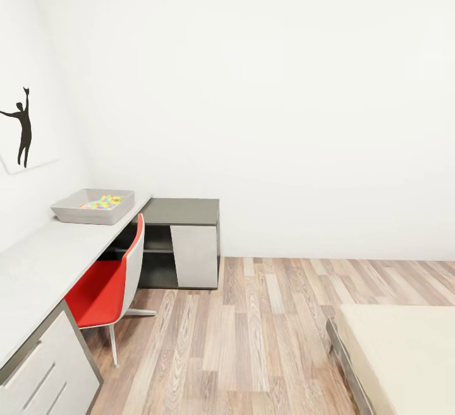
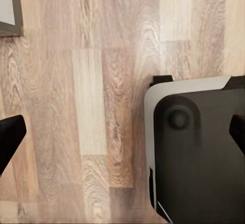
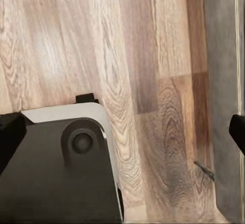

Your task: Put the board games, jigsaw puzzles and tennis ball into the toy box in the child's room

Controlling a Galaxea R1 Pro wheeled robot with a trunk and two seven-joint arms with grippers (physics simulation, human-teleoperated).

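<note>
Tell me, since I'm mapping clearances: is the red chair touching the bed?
Apart. The head view shows bare wood floor between the red chair and the bed.

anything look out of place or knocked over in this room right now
Nothing stands out. The toy box sits flat at the far end of the table with a jigsaw puzzle lying inside it. The red chair stands upright at the table, and the bed corner looks tidy. Nothing is spilled on the floor.
</note>
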